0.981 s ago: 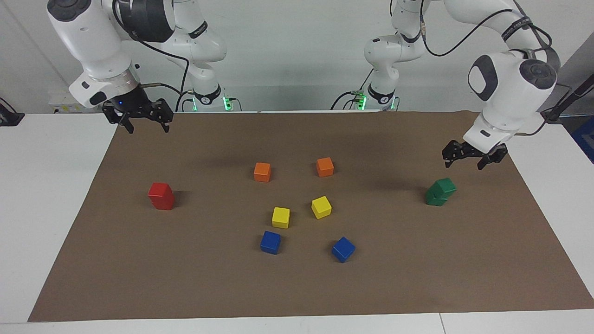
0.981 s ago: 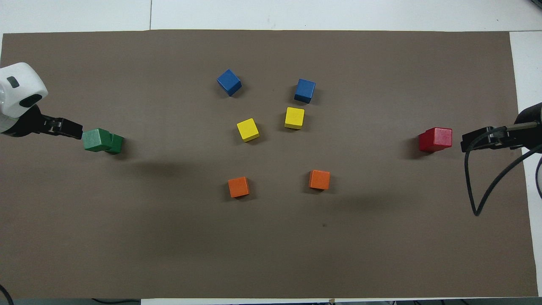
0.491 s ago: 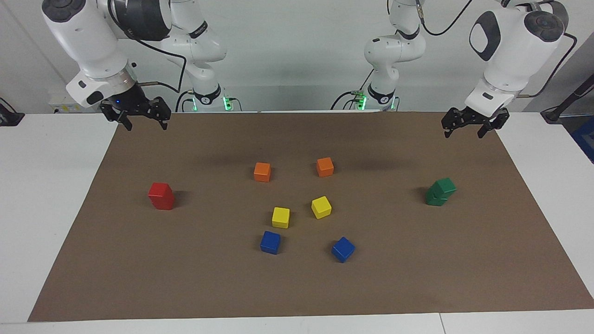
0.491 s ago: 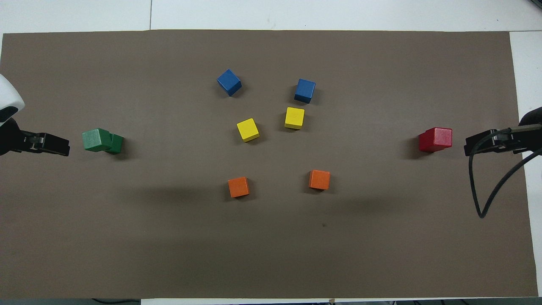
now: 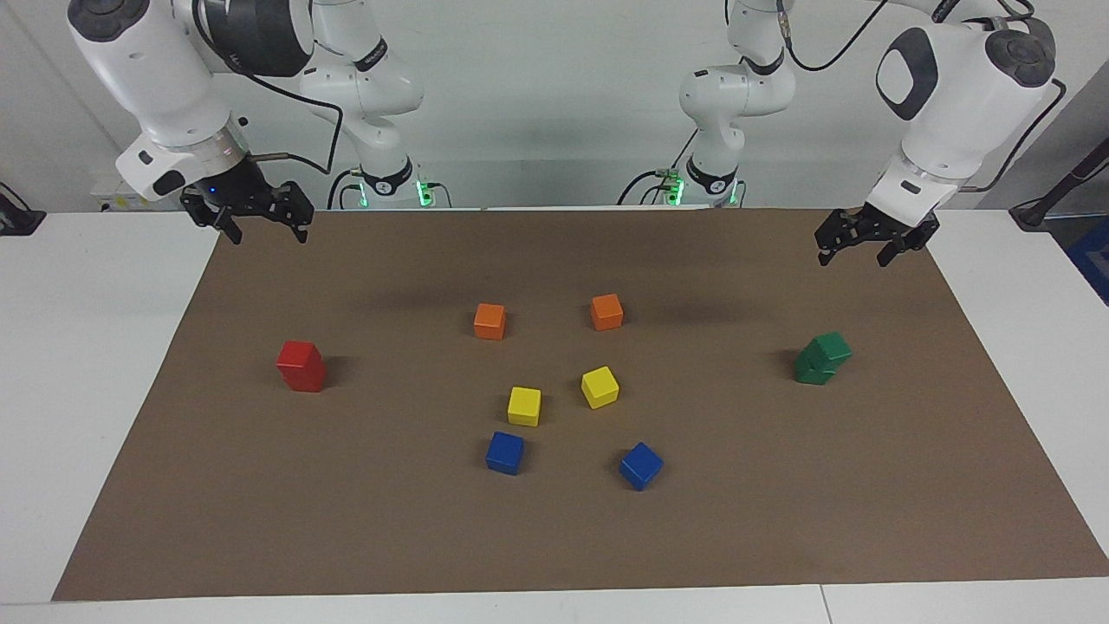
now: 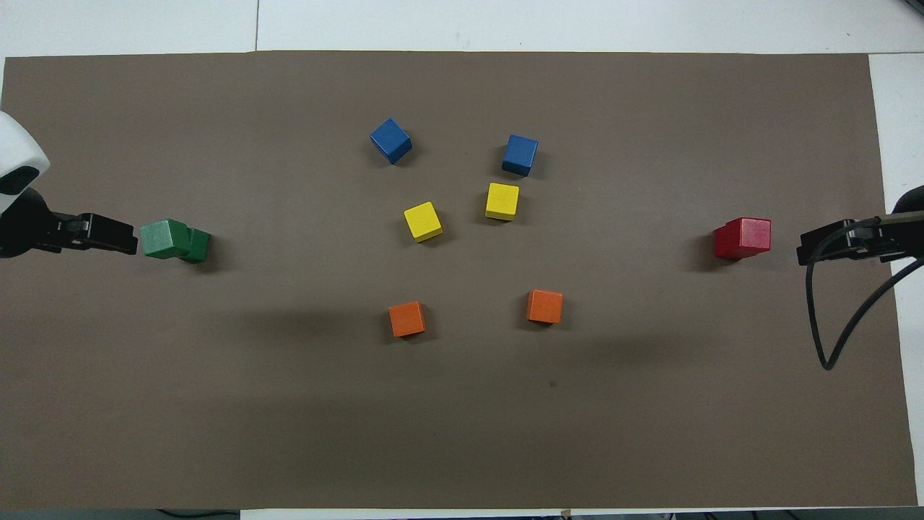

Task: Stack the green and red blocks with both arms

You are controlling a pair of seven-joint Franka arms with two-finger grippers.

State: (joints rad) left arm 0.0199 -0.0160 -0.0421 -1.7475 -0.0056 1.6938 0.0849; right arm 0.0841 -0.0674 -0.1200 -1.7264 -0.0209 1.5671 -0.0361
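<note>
I count two green blocks (image 5: 821,358) stacked askew, upright, toward my left arm's end; two red blocks (image 5: 301,366) stacked upright toward my right arm's; two orange, two yellow, two blue cubes between. My left gripper (image 5: 863,243) and right gripper (image 5: 260,221) hang raised, spread wide, holding nothing

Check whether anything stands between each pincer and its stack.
Nothing visible does. The left pincer hangs open above bare mat by the green stack; the right pincer likewise by the red stack.
</note>
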